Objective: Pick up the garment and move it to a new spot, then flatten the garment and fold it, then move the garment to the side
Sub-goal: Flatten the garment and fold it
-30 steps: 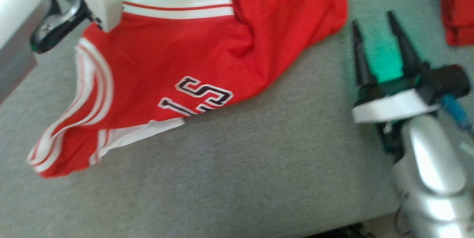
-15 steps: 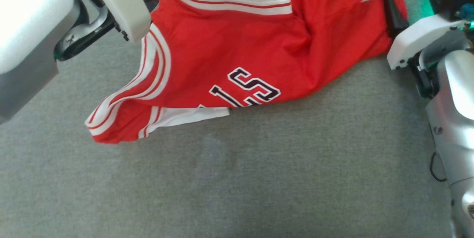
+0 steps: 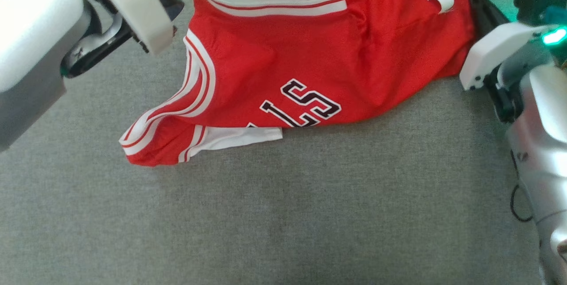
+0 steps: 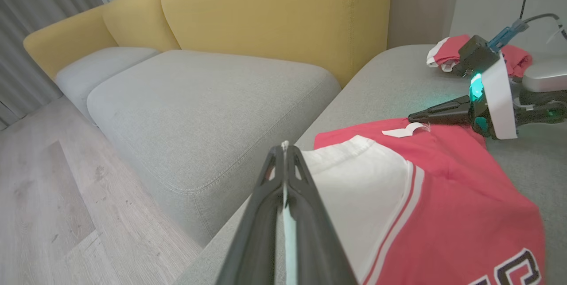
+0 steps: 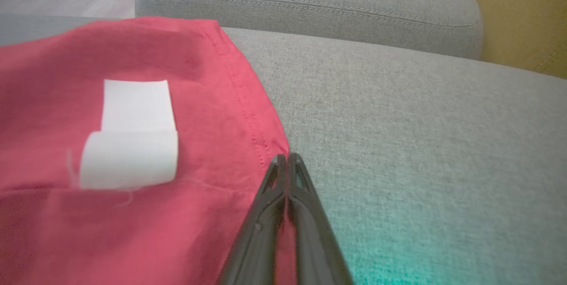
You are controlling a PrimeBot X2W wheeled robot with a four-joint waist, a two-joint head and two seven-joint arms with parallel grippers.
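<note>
A red jersey garment point(image 3: 310, 63) with white trim and dark lettering lies bunched on the grey cushion point(image 3: 283, 214). My left gripper point(image 4: 284, 147) is shut on a thin edge of the garment's white panel point(image 4: 354, 187) at its far left corner. At the opposite side my right gripper point(image 5: 287, 157) is shut on the red hem point(image 5: 248, 112), close to a curled white label point(image 5: 133, 134). In the head view the right gripper's dark finger point(image 3: 483, 10) rests against the garment's right edge, and the left arm's wrist point(image 3: 133, 5) hangs over the upper left corner.
A second red and white garment point(image 4: 447, 52) lies further along the cushion beyond the right arm. A yellow backrest point(image 4: 266, 14) and a neighbouring grey seat point(image 4: 199, 99) stand past the cushion's edge, with wooden floor point(image 4: 40, 196) below. Bare cushion spreads in front of the garment.
My right gripper, open and apart from the garment a second ago, has come to its right hem and shut on it. The head camera has shifted, and the garment looks more stretched between the grippers.
</note>
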